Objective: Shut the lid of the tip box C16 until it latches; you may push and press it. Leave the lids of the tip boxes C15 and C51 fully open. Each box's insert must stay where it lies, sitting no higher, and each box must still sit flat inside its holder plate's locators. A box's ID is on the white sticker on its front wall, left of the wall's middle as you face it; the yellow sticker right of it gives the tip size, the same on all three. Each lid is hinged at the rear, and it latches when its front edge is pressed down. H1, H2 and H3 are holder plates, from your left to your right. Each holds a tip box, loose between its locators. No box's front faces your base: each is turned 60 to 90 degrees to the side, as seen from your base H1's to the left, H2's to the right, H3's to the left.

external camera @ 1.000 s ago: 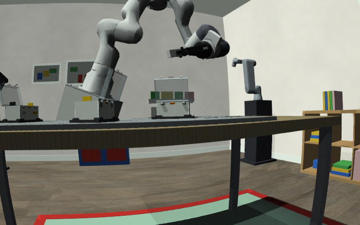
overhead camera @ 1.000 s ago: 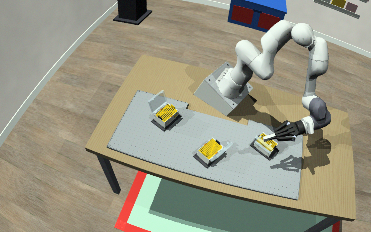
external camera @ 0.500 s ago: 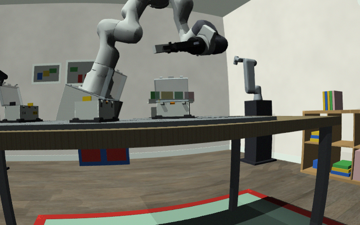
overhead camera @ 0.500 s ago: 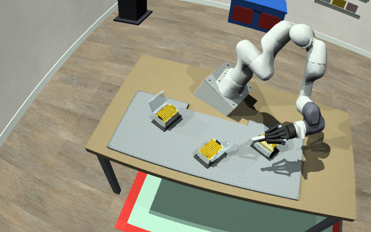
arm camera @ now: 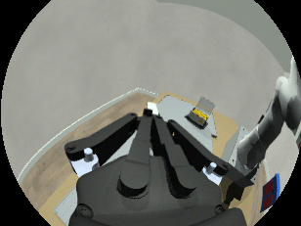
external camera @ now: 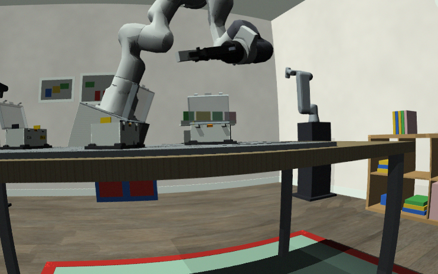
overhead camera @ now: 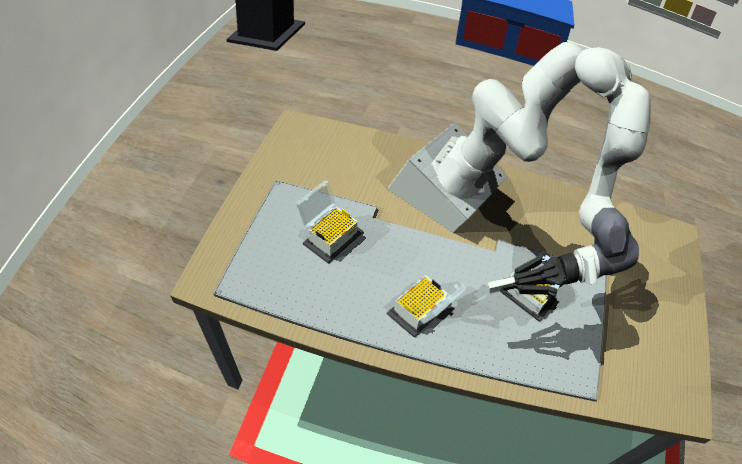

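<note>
Going by the top view, the middle tip box (overhead camera: 420, 302) is sitting nearest the mat's front edge, lid open. Toward the right edge, the gripper (overhead camera: 500, 284), fingers together on nothing, is hovering above another box (overhead camera: 533, 299). The third box (overhead camera: 332, 228) is standing near the far-left corner.

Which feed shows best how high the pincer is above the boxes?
Exterior: the shut pincer hangs side-on, well above the tip boxes. Top shows the pincer over the right-hand box, but not its height. Wrist shows mostly fingers and one far box.
</note>
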